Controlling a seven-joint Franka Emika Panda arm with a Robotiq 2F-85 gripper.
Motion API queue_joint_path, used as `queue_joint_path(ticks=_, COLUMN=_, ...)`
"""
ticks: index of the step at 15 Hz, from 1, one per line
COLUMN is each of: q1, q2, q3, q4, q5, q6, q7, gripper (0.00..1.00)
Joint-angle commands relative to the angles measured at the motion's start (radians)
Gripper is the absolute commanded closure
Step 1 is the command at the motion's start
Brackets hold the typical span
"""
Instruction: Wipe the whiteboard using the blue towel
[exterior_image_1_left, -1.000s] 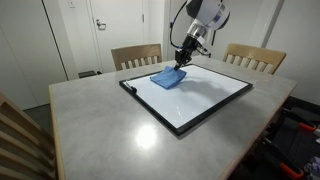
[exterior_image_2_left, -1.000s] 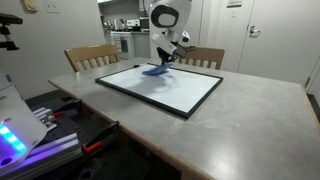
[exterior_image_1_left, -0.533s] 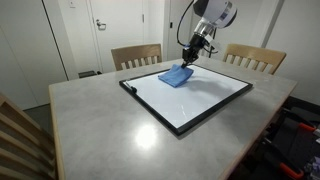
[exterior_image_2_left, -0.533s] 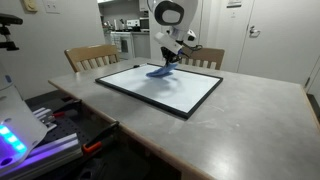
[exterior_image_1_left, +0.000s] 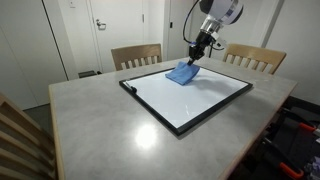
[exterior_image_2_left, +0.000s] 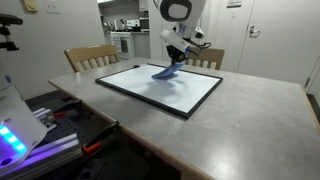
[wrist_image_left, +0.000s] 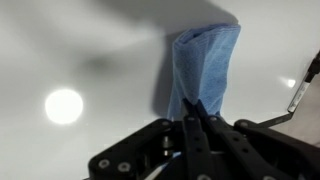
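Fabric of the blue towel (exterior_image_1_left: 181, 73) is hanging from the pincer (exterior_image_1_left: 193, 60), whose jaws are pressing together on the cloth's upper end. The wrist view is showing this plainly: the two dark fingers (wrist_image_left: 190, 130) are meeting on a pinched fold, while the rest of the towel is stretching away from them across the white surface. In both exterior views the towel is sitting on the far part of the whiteboard (exterior_image_1_left: 195, 100), close to the edge nearest the two wooden chairs (exterior_image_1_left: 136, 55). Its lower end is touching the board and its gripped end is lifting off it. The whiteboard is lying flat on the grey desk (exterior_image_1_left: 90, 125), its thin black frame (exterior_image_1_left: 151, 109) running all round. In the wrist view a round light reflection (wrist_image_left: 63, 105) is glowing on the board beside the towel, and a marker is showing at the right edge.
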Motion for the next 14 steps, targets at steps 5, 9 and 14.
queue_joint_path(ticks=5, q1=-0.023, q2=-0.031, q3=-0.048, q4=-0.01, q5=0.039, q6=-0.047, q7=-0.052, gripper=0.99)
queue_joint_path(ticks=9, q1=-0.035, q2=-0.026, q3=-0.071, q4=0.006, q5=0.035, q6=-0.081, q7=-0.076, gripper=0.99)
queue_joint_path(ticks=14, q1=-0.051, q2=-0.014, q3=-0.105, q4=0.044, q5=0.032, q6=-0.142, q7=-0.107, gripper=0.99)
